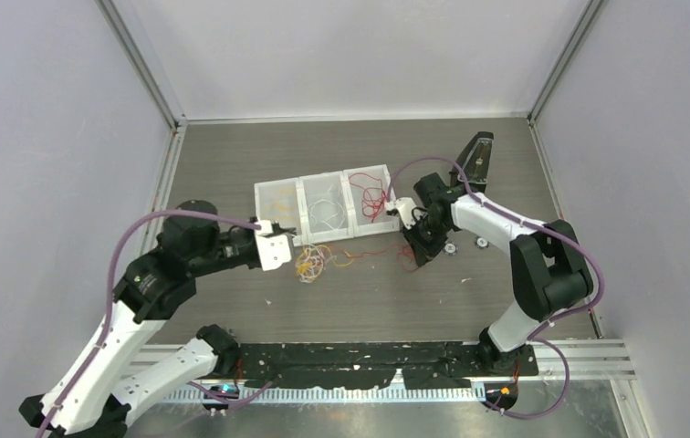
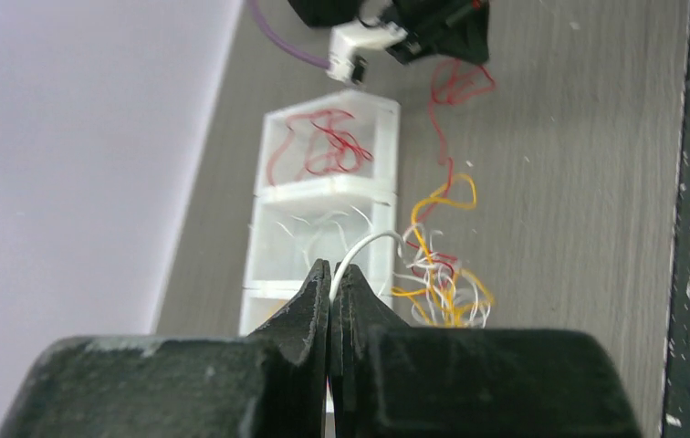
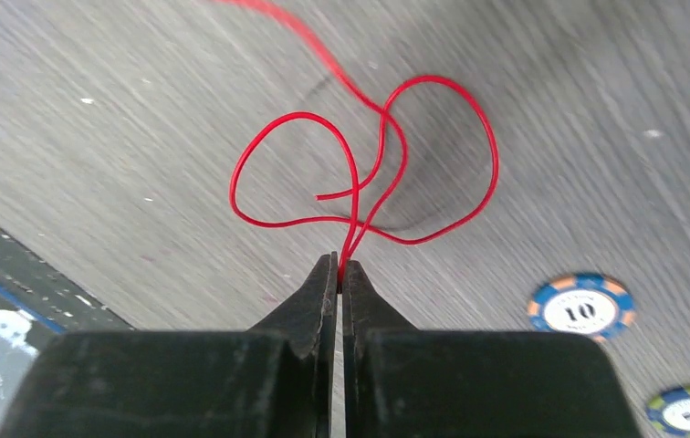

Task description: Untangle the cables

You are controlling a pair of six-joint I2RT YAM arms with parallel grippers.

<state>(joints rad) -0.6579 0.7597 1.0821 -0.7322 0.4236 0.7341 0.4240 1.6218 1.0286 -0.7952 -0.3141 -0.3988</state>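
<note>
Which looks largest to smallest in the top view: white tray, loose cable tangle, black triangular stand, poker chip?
1. white tray
2. loose cable tangle and black triangular stand: about alike, and the stand sits farther away, so unranked
3. poker chip, clearly smallest

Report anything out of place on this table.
Two poker chips lie on the right half of the table; they have nothing to do with cable sorting. A mixed tangle of yellow, white and red cables sits loose in front of the tray, outside its compartments.
</note>
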